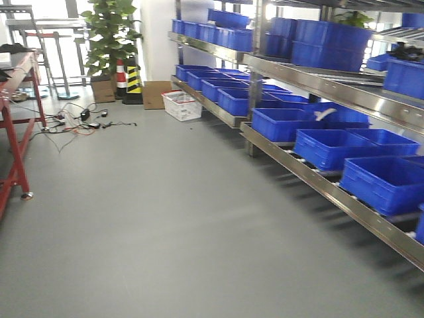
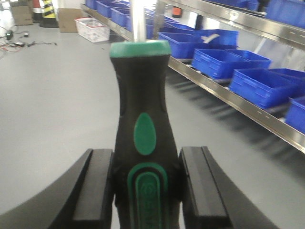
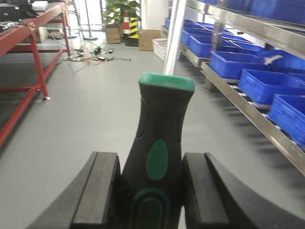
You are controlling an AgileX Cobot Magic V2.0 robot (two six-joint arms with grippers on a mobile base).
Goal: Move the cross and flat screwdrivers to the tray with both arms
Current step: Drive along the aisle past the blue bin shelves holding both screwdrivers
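Each arm has a tool in its claw, held up over the grey floor with nothing under it. The left gripper is drawn in narrow on the black-and-green handle of the left screwdriver, a pad flat against each flank low on the handle, and the steel shaft runs up out of the top edge. The right gripper clamps the right screwdriver the same way, its shaft leaning a touch rightward. These look like stiff, sturdy tools of modest weight, most of it in the handle. The rubbery handle should give the pads good purchase, whereas the thin polished shaft would likely slip, so the handle seems the right place to hold. I'd guess a long shaft could pivot between flat pads if knocked. Only the wrist views show these holds, and both cut off the tips, so I can't tell cross from flat. The front view shows no arm or tool, just the blue bins on steel racking, a red workbench at the left and a plant beyond. The tray appears in no view.
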